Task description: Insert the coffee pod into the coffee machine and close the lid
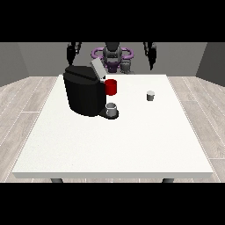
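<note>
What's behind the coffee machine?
A red pod holder shows on the coffee machine's right side, beside its raised lid. Anything behind that black body cannot be seen.

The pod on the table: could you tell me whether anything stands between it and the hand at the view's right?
Nothing visible does. The pod stands alone on the table, right of the machine and its red pod holder. The hand at the view's right hangs raised behind the table's far edge, with only bare tabletop between.
</note>
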Controlling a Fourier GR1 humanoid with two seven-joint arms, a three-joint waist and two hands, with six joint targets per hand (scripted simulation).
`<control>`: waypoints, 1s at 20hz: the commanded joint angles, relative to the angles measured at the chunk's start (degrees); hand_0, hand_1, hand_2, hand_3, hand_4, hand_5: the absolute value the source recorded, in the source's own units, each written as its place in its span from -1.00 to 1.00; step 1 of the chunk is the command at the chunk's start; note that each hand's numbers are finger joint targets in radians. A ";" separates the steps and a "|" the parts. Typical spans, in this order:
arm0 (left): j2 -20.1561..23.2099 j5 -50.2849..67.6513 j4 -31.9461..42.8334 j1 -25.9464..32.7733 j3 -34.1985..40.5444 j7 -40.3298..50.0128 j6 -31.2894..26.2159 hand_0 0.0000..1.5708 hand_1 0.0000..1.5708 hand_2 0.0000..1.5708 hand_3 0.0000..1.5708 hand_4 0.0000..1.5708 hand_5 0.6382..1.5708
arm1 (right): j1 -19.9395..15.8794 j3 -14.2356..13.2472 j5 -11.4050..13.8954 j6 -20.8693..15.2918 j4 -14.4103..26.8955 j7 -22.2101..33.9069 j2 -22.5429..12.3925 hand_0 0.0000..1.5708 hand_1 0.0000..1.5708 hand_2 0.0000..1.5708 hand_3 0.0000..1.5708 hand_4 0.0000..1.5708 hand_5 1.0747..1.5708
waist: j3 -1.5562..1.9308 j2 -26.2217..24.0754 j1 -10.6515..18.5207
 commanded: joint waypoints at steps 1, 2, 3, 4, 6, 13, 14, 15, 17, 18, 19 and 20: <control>2.80 1.56 -0.82 -0.69 1.45 2.56 -4.10 -1.00 -1.00 -1.00 -1.00 -1.00 1.00 | 2.39 0.53 0.38 0.59 -0.02 0.23 0.60 -1.00 -1.00 -1.00 -1.00 -1.00 1.00 | 0.58 -1.43 0.02; 4.41 -0.49 1.27 1.97 1.46 -4.37 -5.15 -1.00 -1.00 -1.00 -1.00 -1.00 1.00 | 1.19 -1.25 -0.57 1.19 -0.53 1.26 -1.08 -1.00 -1.00 -1.00 -1.00 -1.00 1.00 | 0.57 -0.84 0.44; 6.52 0.63 0.69 0.08 1.68 -3.79 -8.07 -1.00 -1.00 -1.00 -1.00 -1.00 1.00 | 1.09 1.95 2.54 -2.57 0.40 0.46 2.83 -1.00 -1.00 -1.00 -1.00 -1.00 1.00 | 0.57 -0.25 1.03; 8.68 0.02 -0.49 0.02 2.11 -5.42 -9.32 -1.00 -1.00 -1.00 -1.00 -1.00 1.00 | 2.75 0.43 1.52 -1.24 3.48 -4.51 2.30 -1.00 -1.00 -1.00 -1.00 -1.00 1.00 | 0.59 0.83 1.74; 10.72 -4.60 2.93 -1.63 1.96 -11.13 -8.74 -1.00 -1.00 -1.00 -1.00 -1.00 1.00 | -0.58 -0.20 -0.25 1.17 1.70 -0.79 0.30 -1.00 -1.00 -1.00 -1.00 -1.00 1.00 | 0.56 3.12 -0.33; 20.28 -6.78 9.66 -5.56 6.56 -13.62 -14.14 -1.00 -1.00 -1.00 -1.00 -1.00 1.00 | 0.23 2.99 11.51 -9.63 0.80 -3.04 2.94 -1.00 -1.00 -1.00 -1.00 -1.00 1.00 | 0.54 5.68 -3.16; 20.34 -8.62 8.82 -9.06 5.52 -9.93 -12.93 -1.00 -1.00 -1.00 -1.00 -1.00 1.00 | -4.07 -0.82 7.91 -6.51 1.16 -2.26 -0.24 -1.00 -1.00 -1.00 -1.00 -1.00 1.00 | 0.57 7.23 -4.53; 20.57 -9.11 8.70 -9.45 4.77 -6.18 -13.76 -1.00 -1.00 -1.00 -1.00 -1.00 1.00 | -2.44 1.51 10.34 -8.82 1.68 -1.85 2.12 -1.00 -1.00 -1.00 -1.00 -1.00 1.00 | 0.58 5.73 -4.17; 24.28 -8.17 13.86 -12.10 8.41 -9.02 -16.04 -1.00 -1.00 -1.00 -1.00 -1.00 1.00 | -1.72 1.83 9.27 -6.68 0.71 -4.06 1.45 -1.00 -1.00 -1.00 -1.00 -1.00 1.00 | 0.57 7.81 -6.72; 24.76 -9.21 15.76 -12.38 8.35 -10.27 -16.39 -1.00 -1.00 -1.00 -1.00 -1.00 1.00 | -4.67 -0.09 7.86 -6.23 -0.16 -0.79 0.49 -1.00 -1.00 -1.00 -1.00 -1.00 1.00 | 0.56 8.17 -6.11; 22.36 -11.46 16.74 -13.59 6.12 -10.30 -14.52 -1.00 -1.00 -1.00 -1.00 -1.00 1.00 | -6.34 1.49 10.22 -8.56 0.92 -1.59 2.34 -1.00 -1.00 -1.00 -1.00 -1.00 1.00 | 0.56 9.94 -6.00; 23.73 -11.65 19.53 -15.12 7.72 -12.02 -14.32 -1.00 -1.00 -1.00 -1.00 -1.00 1.00 | -6.70 0.89 9.32 -6.43 -0.47 -0.96 0.38 -1.00 -1.00 -1.00 -1.00 -1.00 1.00 | 0.54 11.39 -8.05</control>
